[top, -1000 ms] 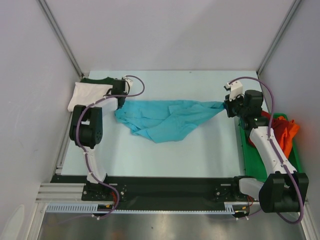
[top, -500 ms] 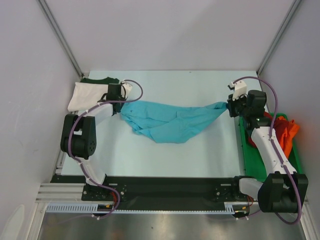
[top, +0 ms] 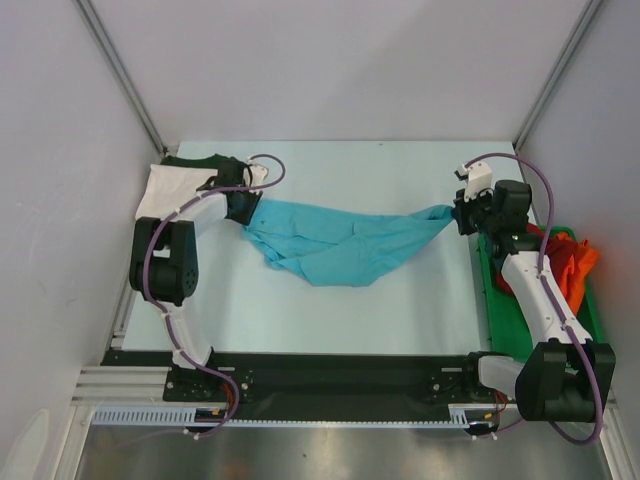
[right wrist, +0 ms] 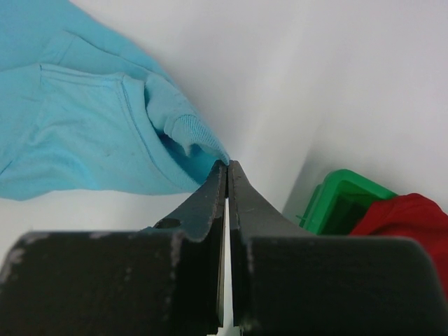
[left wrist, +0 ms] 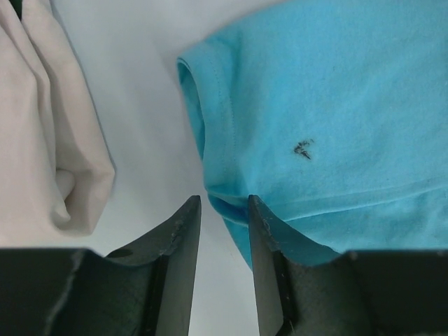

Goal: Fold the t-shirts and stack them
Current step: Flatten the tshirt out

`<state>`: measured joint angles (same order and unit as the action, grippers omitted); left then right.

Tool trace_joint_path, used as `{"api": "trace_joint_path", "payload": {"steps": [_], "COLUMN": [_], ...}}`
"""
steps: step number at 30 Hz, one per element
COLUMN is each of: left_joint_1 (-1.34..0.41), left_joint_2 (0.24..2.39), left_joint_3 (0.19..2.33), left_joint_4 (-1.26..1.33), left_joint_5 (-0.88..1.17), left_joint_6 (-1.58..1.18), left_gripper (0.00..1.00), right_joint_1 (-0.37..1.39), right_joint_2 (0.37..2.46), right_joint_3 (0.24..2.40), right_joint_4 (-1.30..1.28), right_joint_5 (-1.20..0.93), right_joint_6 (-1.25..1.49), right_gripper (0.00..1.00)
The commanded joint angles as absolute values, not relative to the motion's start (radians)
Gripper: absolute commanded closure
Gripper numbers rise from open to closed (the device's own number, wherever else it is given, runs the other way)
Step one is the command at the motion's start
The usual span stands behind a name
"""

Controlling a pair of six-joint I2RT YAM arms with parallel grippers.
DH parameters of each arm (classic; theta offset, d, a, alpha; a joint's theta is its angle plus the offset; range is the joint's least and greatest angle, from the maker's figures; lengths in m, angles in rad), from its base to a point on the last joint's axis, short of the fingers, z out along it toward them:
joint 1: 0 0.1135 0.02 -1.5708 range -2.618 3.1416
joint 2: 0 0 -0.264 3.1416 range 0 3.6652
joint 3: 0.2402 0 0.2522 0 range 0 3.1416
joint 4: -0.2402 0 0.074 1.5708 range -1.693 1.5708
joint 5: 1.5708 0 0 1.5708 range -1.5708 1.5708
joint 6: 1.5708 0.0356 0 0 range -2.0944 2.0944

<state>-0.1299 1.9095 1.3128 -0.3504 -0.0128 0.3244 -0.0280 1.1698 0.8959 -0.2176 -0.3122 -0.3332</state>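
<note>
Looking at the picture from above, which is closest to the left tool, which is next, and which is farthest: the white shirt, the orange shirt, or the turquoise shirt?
1. Turquoise shirt: right at the left tool.
2. White shirt: just to its left.
3. Orange shirt: far off on the right.

Plain turquoise shirt (top: 345,245) at centre, one small dark speck; white shirt (top: 170,190) and dark green shirt (top: 195,159) upper left; red shirt (right wrist: 413,224) and orange shirt (top: 580,262) in green tray (top: 488,290), right.
</note>
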Motion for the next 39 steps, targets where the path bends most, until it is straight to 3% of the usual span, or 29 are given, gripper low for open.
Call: {"api": "trace_joint_path", "payload": {"steps": [1, 15, 32, 36, 39], "left_joint_1": [-0.117, -0.129, -0.143, -0.143, -0.144], "left_joint_2": [1.901, 1.781, 1.897, 1.904, 1.899], "left_joint_3": [1.351, 1.296, 1.362, 1.365, 1.361], "left_joint_4": [-0.383, -0.387, -0.431, -0.43, -0.428], "left_joint_5": [0.028, 0.058, 0.052, 0.049, 0.045], "left_joint_6": [0.295, 0.275, 0.285, 0.287, 0.287], "left_gripper": [0.62, 0.62, 0.64, 0.67, 0.76], "right_joint_1": [-0.034, -0.034, -0.037, -0.038, -0.041], "right_joint_2": [1.161, 1.166, 1.141, 1.134, 1.129], "right_joint_3": [0.914, 0.902, 0.879, 0.871, 0.865], "right_joint_4": [-0.187, -0.169, -0.166, -0.163, -0.163], "right_joint_5": [-0.319, -0.327, -0.321, -0.321, -0.321], "right_joint_6": [-0.333, -0.328, -0.33, -0.327, -0.325], "right_gripper": [1.0, 1.0, 1.0, 1.0, 1.0]}}
